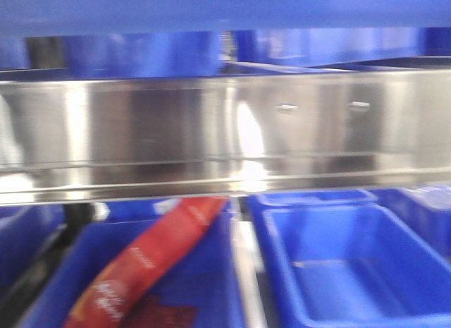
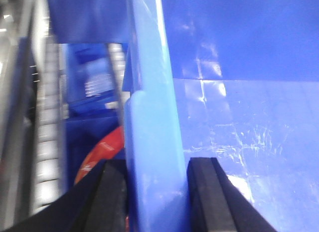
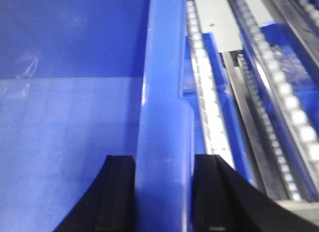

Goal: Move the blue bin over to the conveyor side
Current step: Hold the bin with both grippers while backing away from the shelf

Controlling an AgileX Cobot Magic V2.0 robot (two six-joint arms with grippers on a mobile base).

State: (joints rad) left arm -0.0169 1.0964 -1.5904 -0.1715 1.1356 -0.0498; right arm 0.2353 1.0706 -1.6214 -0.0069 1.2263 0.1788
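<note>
Left gripper (image 2: 157,192) and right gripper (image 3: 164,192) each clamp a rim on opposite sides of the bin (image 2: 239,117) — two-sided grip for a level carry. Bin hangs between them, above the steel rail (image 1: 211,123) — roller conveyor in view.

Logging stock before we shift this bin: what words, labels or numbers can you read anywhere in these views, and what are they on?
No text can be read in any view.
Red packet: white lettering runs along it, too blurred to read.
Pale patch in a bin further back, left wrist view: possibly a label, too blurred to read.
Blue bin: no text shows on its rim or inner walls.
</note>
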